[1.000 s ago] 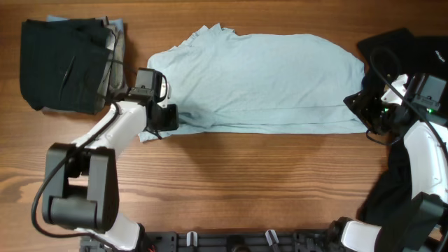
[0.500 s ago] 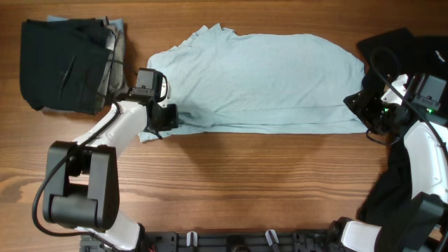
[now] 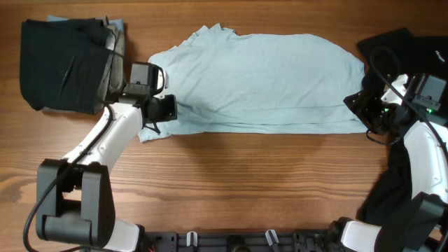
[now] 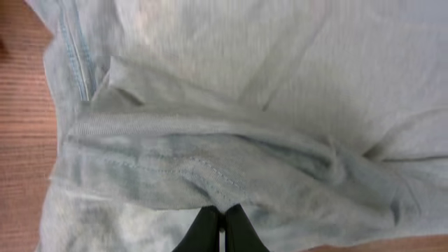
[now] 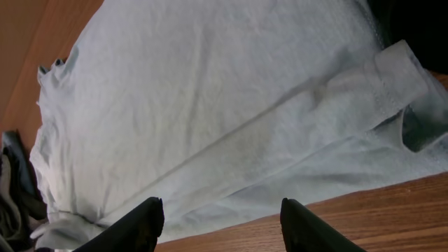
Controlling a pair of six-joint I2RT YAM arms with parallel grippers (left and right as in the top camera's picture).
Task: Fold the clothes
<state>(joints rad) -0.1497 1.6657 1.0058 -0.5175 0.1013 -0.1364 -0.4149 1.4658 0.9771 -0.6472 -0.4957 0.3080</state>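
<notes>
A pale light-blue T-shirt [image 3: 259, 77] lies spread across the far half of the wooden table, its lower part folded up along its length. My left gripper [image 3: 166, 109] is at the shirt's left end. In the left wrist view its fingers [image 4: 220, 218] are pressed together on a bunched fold of the shirt [image 4: 280, 84]. My right gripper [image 3: 360, 108] is at the shirt's right end. In the right wrist view it [image 5: 218, 204] is open and empty above the shirt's near edge [image 5: 210, 91], with a folded sleeve [image 5: 395, 77] to the right.
A folded stack of black clothes [image 3: 59, 66] with grey ones [image 3: 115, 56] beside it lies at the far left. More black cloth [image 3: 399, 45] lies at the far right and under the right arm [image 3: 395, 189]. Bare wood [image 3: 245, 182] fills the near half.
My left gripper has moved a little toward the far side, and has closed at the shirt's left end. The right arm has not moved.
</notes>
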